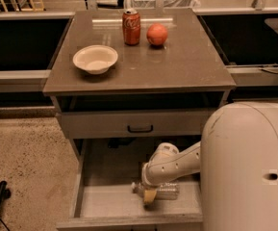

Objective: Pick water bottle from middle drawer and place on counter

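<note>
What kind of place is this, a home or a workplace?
Probably a workplace kitchenette or robot test area: a drawer cabinet whose counter holds a bowl, a soda can and a round fruit. The pincer is in the open middle drawer at the water bottle.

On the smooth grey-brown counter slab, a pale round bowl is set at the left, and a red soda can and a round orange fruit are placed just beside each other at the back, the can on the left. Below, a shallow grey drawer front with a black handle is found, and beneath it the deep grey wood-grain middle drawer is extended forward. Inside it, the small clear plastic water bottle is laid on its side near the front, with the robot's gripper positioned at its left end.
</note>
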